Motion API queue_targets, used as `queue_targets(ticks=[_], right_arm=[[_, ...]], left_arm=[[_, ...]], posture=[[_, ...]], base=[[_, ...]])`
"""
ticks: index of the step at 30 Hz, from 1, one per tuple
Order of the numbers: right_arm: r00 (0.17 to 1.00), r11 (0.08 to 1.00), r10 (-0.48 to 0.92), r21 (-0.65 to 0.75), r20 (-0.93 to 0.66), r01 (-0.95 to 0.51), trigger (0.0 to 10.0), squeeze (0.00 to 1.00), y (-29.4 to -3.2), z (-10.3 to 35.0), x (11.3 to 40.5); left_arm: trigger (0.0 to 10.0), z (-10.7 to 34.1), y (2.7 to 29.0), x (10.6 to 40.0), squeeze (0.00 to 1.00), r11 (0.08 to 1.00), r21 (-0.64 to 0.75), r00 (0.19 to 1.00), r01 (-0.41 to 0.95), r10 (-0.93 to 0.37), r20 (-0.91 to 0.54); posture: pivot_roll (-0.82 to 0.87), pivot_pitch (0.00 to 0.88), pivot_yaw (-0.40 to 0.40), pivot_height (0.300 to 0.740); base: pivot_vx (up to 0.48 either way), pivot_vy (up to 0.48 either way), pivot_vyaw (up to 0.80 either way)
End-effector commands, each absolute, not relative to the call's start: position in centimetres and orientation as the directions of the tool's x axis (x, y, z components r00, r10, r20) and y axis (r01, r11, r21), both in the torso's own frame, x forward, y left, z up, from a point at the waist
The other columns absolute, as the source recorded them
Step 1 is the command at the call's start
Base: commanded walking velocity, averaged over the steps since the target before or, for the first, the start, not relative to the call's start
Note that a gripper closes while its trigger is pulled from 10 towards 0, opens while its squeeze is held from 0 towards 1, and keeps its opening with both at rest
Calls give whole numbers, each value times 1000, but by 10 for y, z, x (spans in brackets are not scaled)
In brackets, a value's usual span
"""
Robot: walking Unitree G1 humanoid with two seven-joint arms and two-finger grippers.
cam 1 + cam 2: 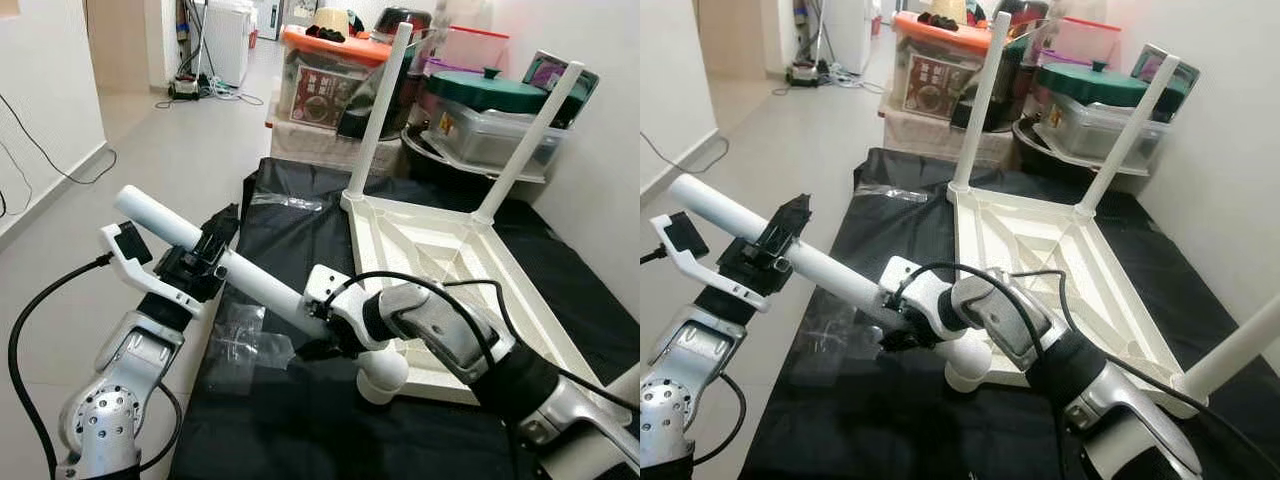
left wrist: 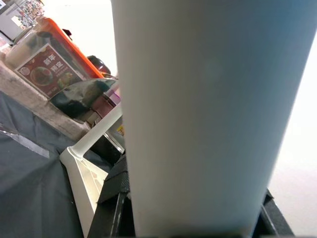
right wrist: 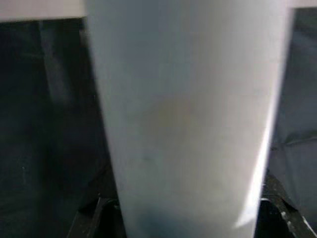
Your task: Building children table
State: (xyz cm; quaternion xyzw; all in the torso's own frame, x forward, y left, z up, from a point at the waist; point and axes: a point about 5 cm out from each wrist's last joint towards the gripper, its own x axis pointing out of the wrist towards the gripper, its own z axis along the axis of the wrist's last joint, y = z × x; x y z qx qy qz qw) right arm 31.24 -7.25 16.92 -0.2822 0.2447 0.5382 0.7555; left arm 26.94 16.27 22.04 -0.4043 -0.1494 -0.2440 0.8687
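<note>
While fingers of left gripper (image 1: 205,262) and right gripper (image 1: 322,322) are clamped on loose table leg (image 1: 232,268); leg is steadied for mounting on upturned tabletop (image 1: 450,290).

This is looking like a home — plastic storage boxes (image 1: 320,85) with pots (image 1: 487,92) are standing by the wall, cables (image 1: 215,90) are lying on the tiled floor (image 1: 170,150).

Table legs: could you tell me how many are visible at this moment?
4: two upright at the tabletop's far corners, one at the near right corner, one held by both grippers.
</note>
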Motion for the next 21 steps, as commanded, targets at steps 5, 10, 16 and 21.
queue_targets(ticks=[5,10,16,21], right_arm=[[318,293,648,-158,-692,-943,0,0,-75,147,313],[299,285,667,-138,-683,-949,0,0,-75,147,312],[281,284,672,-112,-685,-952,0,0,-81,144,308],[293,307,678,-102,-674,-946,0,0,-87,148,312]], left_arm=[[0,224,151,269,0,515,-618,803,595,-351,481],[0,223,150,269,0,514,-619,804,594,-351,480],[10000,218,157,279,847,617,-595,855,516,-324,405],[10000,223,154,276,1000,597,-573,825,561,-350,443]], posture=[[53,0,-163,740],[55,0,-163,740],[55,0,-161,740],[56,0,-159,740]], base=[[0,0,0],[0,0,0],[0,0,0],[0,0,0]])
